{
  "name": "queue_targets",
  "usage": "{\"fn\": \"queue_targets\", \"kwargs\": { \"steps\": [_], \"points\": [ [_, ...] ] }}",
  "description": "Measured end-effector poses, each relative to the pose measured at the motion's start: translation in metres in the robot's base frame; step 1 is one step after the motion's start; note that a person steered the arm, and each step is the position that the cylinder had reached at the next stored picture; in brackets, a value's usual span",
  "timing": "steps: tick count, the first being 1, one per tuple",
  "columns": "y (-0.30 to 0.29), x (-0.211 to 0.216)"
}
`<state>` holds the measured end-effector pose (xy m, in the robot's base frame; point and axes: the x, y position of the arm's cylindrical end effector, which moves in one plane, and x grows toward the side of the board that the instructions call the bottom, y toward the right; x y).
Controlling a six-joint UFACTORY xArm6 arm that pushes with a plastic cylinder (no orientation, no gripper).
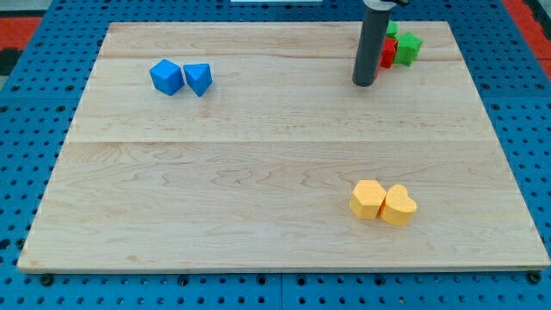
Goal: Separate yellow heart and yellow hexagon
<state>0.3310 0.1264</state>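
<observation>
Yellow heart (399, 206) and yellow hexagon (368, 199) lay touching side by side on the wooden board (258, 172), down toward five o'clock from the board's centre, with the hexagon at nine o'clock of the heart. Both sat near the board's bottom edge on the view's right half, flat on the wood, with bare board around them on every side. My tip (364, 83) stood well apart from the pair, almost straight up at twelve o'clock from the hexagon, close to the board's top edge. The rod (373, 43) rose upright from it and ran out of the view's top. I carried no claw, only that rod, so nothing was clenched or grasped; the tip touched no block that I could make out. Just beside the rod, at about two o'clock from the tip, a red block (387, 53) was partly hidden behind it, its shape unclear. A green block (408, 46) touched that red one at its three o'clock side, and a sliver of another green block (392, 29) showed above the red. Far off at ten o'clock from the board's centre lay a blue cube (167, 77) with a blue wedge (198, 79) just beside it at three o'clock, the two nearly touching.
</observation>
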Motion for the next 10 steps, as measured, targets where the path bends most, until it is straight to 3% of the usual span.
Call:
{"fn": "queue_targets", "kwargs": {
  "steps": [3,4,6,7,8,9,10],
  "points": [
    [-0.056,0.014],
    [-0.056,0.058],
    [0.059,0.165],
    [0.052,0.233],
    [-0.006,0.242],
    [-0.043,0.185],
    [-0.126,0.156]
  ]
}}
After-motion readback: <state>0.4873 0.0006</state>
